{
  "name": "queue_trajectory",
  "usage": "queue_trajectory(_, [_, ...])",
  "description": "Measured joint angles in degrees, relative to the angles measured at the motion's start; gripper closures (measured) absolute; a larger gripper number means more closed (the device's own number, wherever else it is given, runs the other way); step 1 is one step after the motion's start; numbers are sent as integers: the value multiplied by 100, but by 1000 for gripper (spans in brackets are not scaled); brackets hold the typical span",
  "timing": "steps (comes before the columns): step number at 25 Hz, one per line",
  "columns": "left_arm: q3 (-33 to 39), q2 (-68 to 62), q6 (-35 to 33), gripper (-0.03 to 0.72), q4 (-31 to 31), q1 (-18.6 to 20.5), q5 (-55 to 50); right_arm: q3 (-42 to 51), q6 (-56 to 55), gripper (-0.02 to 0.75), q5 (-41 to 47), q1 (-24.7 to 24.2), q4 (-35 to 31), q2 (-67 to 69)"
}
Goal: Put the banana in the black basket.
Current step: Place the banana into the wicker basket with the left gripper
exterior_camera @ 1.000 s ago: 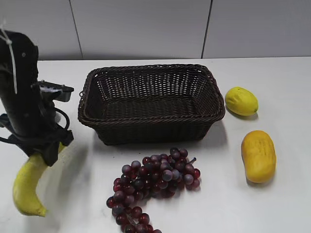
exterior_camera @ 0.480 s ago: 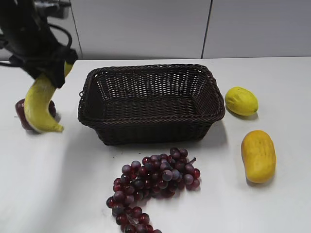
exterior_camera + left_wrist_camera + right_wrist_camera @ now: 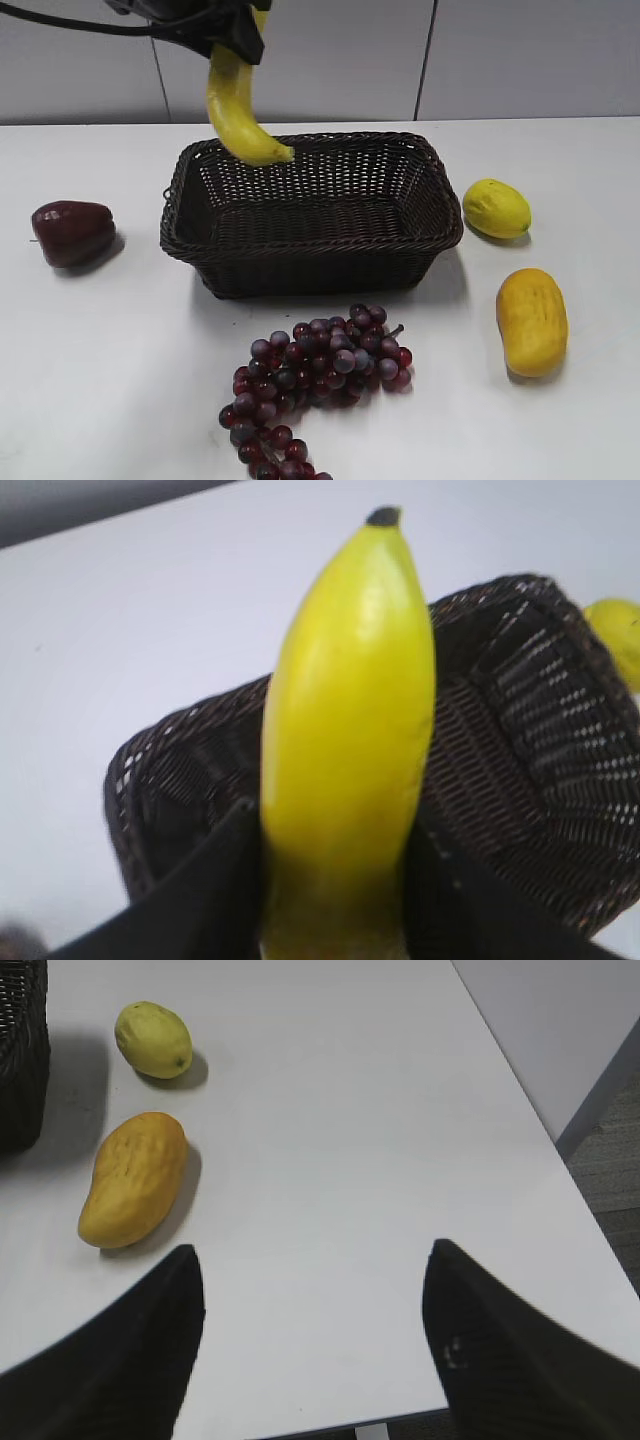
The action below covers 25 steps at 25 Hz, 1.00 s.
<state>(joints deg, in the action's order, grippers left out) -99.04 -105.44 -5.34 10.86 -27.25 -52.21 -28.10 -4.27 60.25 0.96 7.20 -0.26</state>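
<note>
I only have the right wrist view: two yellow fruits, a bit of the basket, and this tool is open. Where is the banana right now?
Observer: The left tool is gripping the banana, which hangs tip-down in the air over the left part of the black basket.
Operator: Is anything inside the basket already?
Observer: Nothing that I can see. Its woven bottom shows bare in the exterior view.
Operator: What lies on the table that I cannot see?
Observer: A dark red fruit lies left of the basket and a grape bunch lies in front of it.
</note>
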Motion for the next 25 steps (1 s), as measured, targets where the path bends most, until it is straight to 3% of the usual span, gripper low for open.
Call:
queue_trajectory(6, [0,-500,0,390,400,-187,801,0,0,187,0,0,0,0])
queue_trajectory(16, [0,-1403,8,373,145,-187,475,0,0,187,0,0,0,0])
queue_trajectory(18, [0,-1452,8,333,-4,-187,438,0,0,187,0,0,0,0])
queue_trajectory(23, [-5,-1482,8,87,-158,-187,425,0,0,187,0,0,0,0])
queue_trajectory(25, [-5,-1482,8,48,-165,-187,366,0,0,187,0,0,0,0])
